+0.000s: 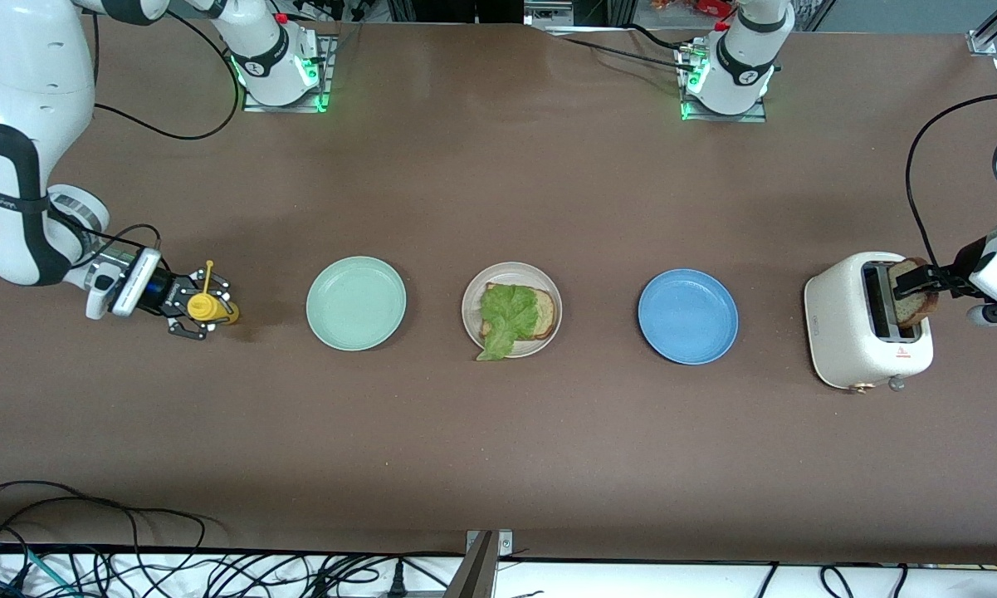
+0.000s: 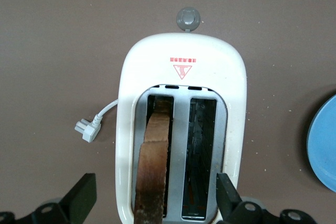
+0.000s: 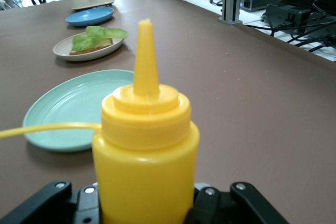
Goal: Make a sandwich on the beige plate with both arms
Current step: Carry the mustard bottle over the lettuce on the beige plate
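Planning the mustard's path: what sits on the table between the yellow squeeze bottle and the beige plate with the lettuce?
Only the mint-green plate sits between the yellow bottle and the beige plate; the front view shows bare table around it.

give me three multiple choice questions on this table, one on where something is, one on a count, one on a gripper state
1. Where is the lettuce leaf?
A. on the bread slice on the beige plate
B. on the blue plate
C. in the toaster

2. How many plates are on the table?
A. two
B. three
C. four

3. What is the right gripper doing?
A. hanging open over the mint-green plate
B. shut on the yellow squeeze bottle
C. shut on a bread slice

Answers:
1. A: the leaf lies on a bread slice on the beige plate.
2. B: the mint-green plate, the beige plate and the blue plate stand in a row.
3. B: its fingers press both sides of the yellow squeeze bottle.
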Motion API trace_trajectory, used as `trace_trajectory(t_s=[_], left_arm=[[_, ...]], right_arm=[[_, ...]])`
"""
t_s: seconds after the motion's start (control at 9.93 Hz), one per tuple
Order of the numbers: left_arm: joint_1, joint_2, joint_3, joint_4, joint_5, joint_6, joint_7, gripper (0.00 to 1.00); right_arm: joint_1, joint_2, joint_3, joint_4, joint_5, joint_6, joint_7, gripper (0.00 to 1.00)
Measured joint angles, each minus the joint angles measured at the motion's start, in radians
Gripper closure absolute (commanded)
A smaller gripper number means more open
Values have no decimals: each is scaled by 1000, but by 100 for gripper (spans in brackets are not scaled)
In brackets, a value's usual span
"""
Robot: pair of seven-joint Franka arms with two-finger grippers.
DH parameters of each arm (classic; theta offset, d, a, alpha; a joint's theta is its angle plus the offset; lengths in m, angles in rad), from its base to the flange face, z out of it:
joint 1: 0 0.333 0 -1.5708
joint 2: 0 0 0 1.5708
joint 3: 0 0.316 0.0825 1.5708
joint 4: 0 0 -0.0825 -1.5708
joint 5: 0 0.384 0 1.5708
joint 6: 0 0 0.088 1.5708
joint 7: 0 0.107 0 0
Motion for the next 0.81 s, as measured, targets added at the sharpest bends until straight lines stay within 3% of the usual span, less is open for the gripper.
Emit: trace_trajectory(t_s=[0.3, 0.6, 0.7, 0.81], left_arm=[[0, 2, 0, 0, 0, 0, 0, 0], [0, 3, -1, 0, 0, 0, 0, 0], [0, 3, -1, 0, 0, 0, 0, 0], [0, 3, -1, 0, 0, 0, 0, 0]], right_arm=[[96, -29, 0, 74, 0, 178, 142, 100], [298, -30, 2, 155, -6, 507, 357, 100], [369, -29, 3, 179, -49, 620, 459, 100], [429, -28, 3, 198, -151, 714, 591, 100]])
